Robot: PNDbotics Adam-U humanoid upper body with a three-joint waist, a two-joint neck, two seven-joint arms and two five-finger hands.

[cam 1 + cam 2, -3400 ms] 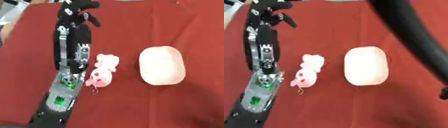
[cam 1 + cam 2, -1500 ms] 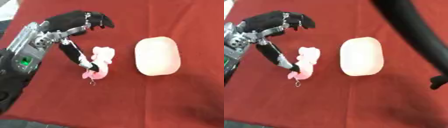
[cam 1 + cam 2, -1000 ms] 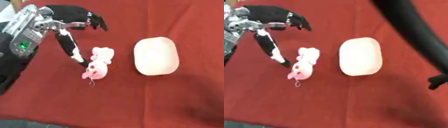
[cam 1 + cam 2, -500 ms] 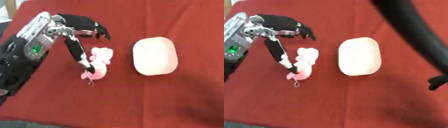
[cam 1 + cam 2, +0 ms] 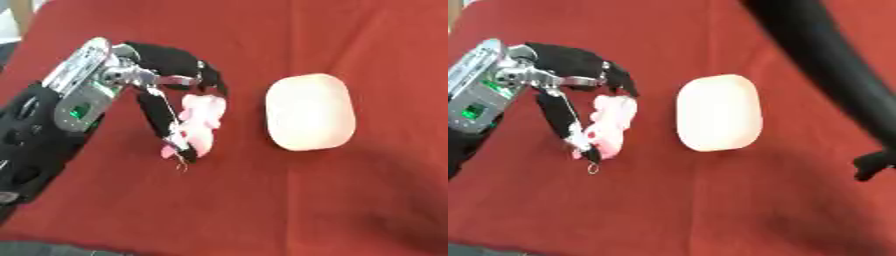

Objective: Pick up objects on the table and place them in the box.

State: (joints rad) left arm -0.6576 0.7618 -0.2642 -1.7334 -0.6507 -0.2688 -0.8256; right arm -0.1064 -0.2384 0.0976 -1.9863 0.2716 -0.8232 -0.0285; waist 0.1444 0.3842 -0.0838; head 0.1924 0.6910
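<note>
Pink plush toy (image 5: pixel 199 127) on red worktop (image 5: pixel 262 200), left hand (image 5: pixel 162 70) closing round it.
Thumb along toy's left side, fingers (image 5: pixel 210 82) curled over its top end. White oval box (image 5: pixel 310 112) just right, apart. Right arm (image 5: pixel 824 55) crosses upper right; its fingers unreadable.

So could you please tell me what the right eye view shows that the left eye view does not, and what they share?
Only the right eye view shows the right arm, a dark limb crossing from the top edge down to the right edge, with the right robot hand as a dark shape there. Only the left eye view shows more of the left forearm toward the lower left. Both show the left robot hand closing around the pink plush toy, with the pale rounded object lying apart on the red cloth.
</note>
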